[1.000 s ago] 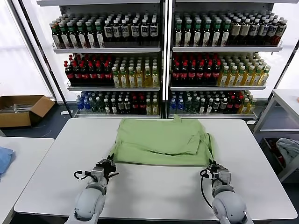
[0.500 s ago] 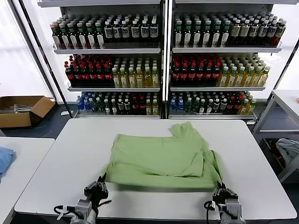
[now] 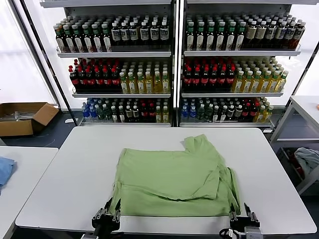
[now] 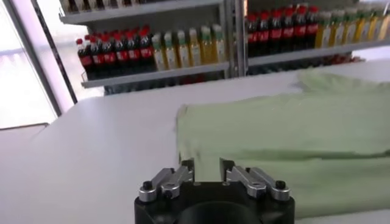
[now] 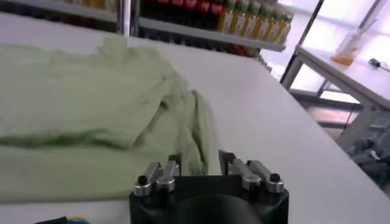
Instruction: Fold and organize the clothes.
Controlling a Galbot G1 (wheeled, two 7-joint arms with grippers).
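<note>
A light green shirt (image 3: 174,174) lies folded and flat on the white table (image 3: 70,169), back up, with one sleeve sticking out at the far right. Its near hem lies close to the table's front edge. My left gripper (image 3: 107,215) is open and empty just in front of the hem's left corner. My right gripper (image 3: 242,217) is open and empty in front of the right corner. The left wrist view shows the open left gripper (image 4: 207,167) with the shirt (image 4: 292,122) beyond it. The right wrist view shows the open right gripper (image 5: 200,161) before the bunched right side of the shirt (image 5: 79,103).
Shelves of bottles (image 3: 169,64) stand behind the table. A cardboard box (image 3: 22,117) sits on the floor at the left. A second table with a blue cloth (image 3: 4,169) is at the left, and another table (image 3: 306,107) at the right.
Both grippers drew back to the table's front edge. The shirt slid nearer with them, and now lies flat with the grippers off it.
</note>
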